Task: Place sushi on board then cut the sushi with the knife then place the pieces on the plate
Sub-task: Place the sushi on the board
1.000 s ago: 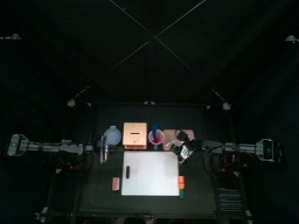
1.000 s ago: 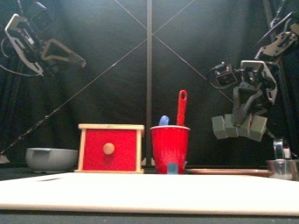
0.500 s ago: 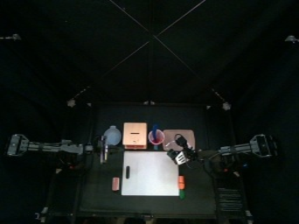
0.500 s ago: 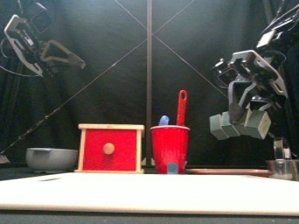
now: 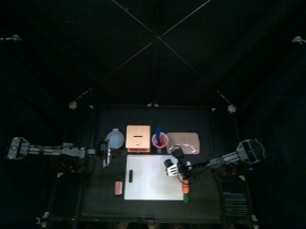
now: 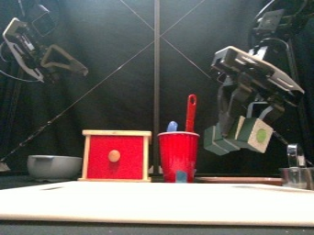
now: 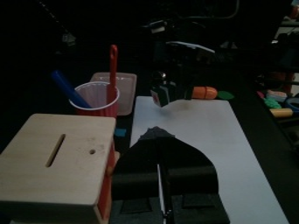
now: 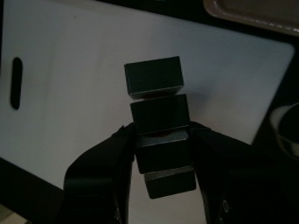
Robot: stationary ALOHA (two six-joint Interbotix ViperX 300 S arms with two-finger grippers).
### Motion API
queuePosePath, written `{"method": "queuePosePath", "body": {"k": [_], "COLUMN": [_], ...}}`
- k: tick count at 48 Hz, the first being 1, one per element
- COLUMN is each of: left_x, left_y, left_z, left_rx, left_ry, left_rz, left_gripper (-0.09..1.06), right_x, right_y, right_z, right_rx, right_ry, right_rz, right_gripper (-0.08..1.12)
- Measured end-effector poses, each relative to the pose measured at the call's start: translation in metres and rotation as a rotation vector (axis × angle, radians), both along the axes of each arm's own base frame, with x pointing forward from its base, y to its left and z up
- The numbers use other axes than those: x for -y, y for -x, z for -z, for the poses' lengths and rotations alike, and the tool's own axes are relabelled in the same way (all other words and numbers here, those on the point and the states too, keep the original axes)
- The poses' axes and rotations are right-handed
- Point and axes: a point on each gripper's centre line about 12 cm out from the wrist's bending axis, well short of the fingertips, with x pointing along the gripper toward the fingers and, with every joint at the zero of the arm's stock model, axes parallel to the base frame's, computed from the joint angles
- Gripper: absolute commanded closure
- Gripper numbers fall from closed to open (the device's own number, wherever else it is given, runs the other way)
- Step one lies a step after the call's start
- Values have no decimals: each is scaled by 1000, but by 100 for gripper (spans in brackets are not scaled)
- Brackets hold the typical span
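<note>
Black curtains close the booth behind the small table, and from my remote seat I see the sushi [image 8: 156,83], a roll of four dark blocks end to end, up in the air over the right part of the board [image 5: 146,181], not touching it. My right gripper [image 8: 160,134] is clenched around the roll's lower blocks, with the other end sticking out free beyond the jaws. Behind the board's right end lies the pink tray [image 5: 185,141], bare. Left of it stands the red cup [image 6: 179,154] with a red knife [image 6: 190,110] and a blue knife [image 6: 173,126] upright in it, then the box [image 6: 117,156], then the bowl [image 6: 54,166]. An orange toy [image 5: 185,186] sits at the board's right edge. My left gripper [image 5: 106,157] hovers off the board's back left corner; it is shut and empty.
</note>
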Motion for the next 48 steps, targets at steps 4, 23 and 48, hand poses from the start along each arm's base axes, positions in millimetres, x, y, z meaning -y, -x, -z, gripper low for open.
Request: {"method": "queuePosePath", "body": {"k": [4,23,48], "left_x": [0,0,0], "left_y": [0,1,2], "left_z": [0,4,5], "left_rx": [0,-9,-16], "left_ry": [0,-1,-7], "left_rz": [0,0,3], "left_gripper": [99,99,99], "right_x": [-7,-39,-47], "right_y": [-13,-77,-94], "right_z": [5,13,29], "right_rx": [-13,-69,-182], "right_ry": [3,17,5], "right_rz": [28,190,386], "right_gripper": [52,52,52]}}
